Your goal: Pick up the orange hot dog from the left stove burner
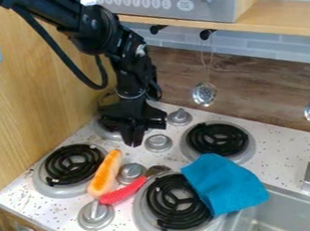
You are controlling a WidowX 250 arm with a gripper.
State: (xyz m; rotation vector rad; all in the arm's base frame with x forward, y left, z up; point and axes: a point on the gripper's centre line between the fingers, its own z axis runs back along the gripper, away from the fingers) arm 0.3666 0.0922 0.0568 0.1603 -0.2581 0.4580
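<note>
The gripper point(133, 142), whether open or closed I could not tell, hung far left, seemingly pre-grasp, and grasping the orange toy point(105, 172) beside the near-left burner point(42, 185) would have called for moving nearer and lower.

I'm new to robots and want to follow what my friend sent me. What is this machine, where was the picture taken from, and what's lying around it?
The black machine is a robot arm; its hand hangs over the back left of a toy stove, near a grey knob. I see nothing held. A fixed camera looks down at a slant. A long orange object lies against the front left burner, with a red-handled utensil beside it. A blue cloth partly covers the front right burner, reaching the sink.
</note>
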